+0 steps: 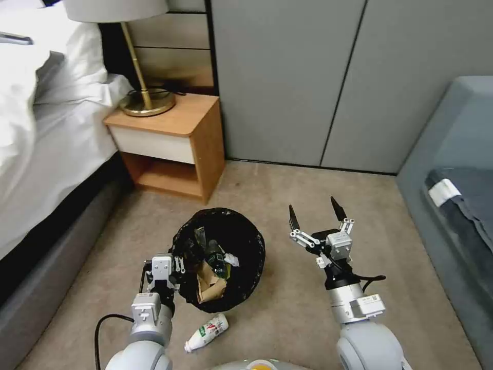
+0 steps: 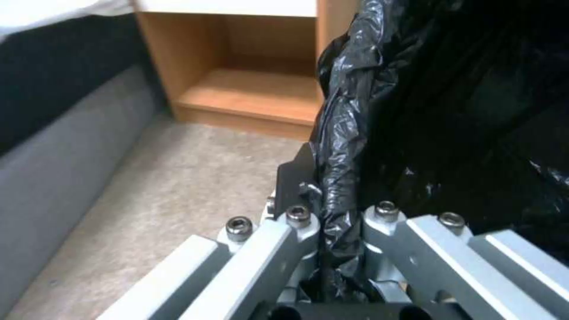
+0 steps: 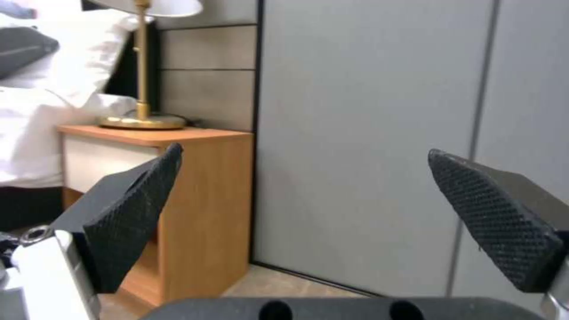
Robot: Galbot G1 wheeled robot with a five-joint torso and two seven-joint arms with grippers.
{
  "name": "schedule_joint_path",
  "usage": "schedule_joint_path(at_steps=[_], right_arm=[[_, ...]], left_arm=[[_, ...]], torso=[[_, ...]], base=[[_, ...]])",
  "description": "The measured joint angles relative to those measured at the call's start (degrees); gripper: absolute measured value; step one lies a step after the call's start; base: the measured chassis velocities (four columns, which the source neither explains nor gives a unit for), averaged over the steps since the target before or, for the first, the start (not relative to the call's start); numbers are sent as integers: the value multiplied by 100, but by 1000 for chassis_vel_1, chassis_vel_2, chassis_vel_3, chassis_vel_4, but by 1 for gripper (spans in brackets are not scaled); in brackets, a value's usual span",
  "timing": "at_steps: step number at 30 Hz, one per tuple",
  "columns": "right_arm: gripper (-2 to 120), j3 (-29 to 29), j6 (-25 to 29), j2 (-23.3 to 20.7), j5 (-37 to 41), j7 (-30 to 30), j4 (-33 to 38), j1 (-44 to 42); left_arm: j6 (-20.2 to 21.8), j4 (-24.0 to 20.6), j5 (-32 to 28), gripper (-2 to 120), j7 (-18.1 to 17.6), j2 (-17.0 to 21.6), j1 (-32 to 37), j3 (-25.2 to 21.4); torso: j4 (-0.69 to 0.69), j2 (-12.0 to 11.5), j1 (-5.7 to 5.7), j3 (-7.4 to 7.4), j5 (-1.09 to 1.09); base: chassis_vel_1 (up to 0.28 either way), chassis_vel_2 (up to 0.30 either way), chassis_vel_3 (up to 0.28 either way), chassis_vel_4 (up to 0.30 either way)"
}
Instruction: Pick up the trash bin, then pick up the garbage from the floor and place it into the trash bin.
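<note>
Left hand (image 1: pixel 177 264) is clamped on the bag-lined rim of the trash bin (image 1: pixel 241 241), on the bin's side nearest the bed; the left wrist view shows black bag plastic (image 2: pixel 341 146) pinched between the two fingers (image 2: pixel 293 178). Can't tell whether the bin is lifted or resting on the carpet (image 1: pixel 287 308). Inside the bin: a brown paper bag (image 1: pixel 209 283), a small bottle (image 1: pixel 215 257), and crumpled white bits, all lying against the black liner. Just beside the bin, on the robot's side of it, a white plastic bottle (image 1: pixel 207 332) with a red and green label lies on its side on the carpet, apart from the bin wall. Right hand (image 1: pixel 317 209) hangs on the bin's other side, away from the bed, near it but not touching, fingers spread wide and holding nothing; tips point toward the grey wall panels (image 1: pixel 287 77). The right wrist view shows both textured black pads (image 3: pixel 139 209) well apart with the panels between them. Beyond the bin from the robot stands a wooden nightstand (image 1: pixel 172 141) with a white drawer front and an open lower shelf; a brass-based lamp (image 1: pixel 146 100) sits on top. The bed (image 1: pixel 46 128), with white linen, runs along the nightstand's left side. A grey upholstered seat (image 1: pixel 452 169) is well apart from the bin, past the right hand.
</note>
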Motion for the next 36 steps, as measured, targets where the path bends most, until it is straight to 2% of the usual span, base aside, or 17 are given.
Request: schedule_joint_path(at_steps=[36], right_arm=[[100, 46, -87, -52, 40, -6, 27, 125]], left_arm=[[8, -42, 18, 1, 11, -20, -2, -12]], torso=[[0, 0, 0, 0, 0]], base=[[119, 122, 121, 117]])
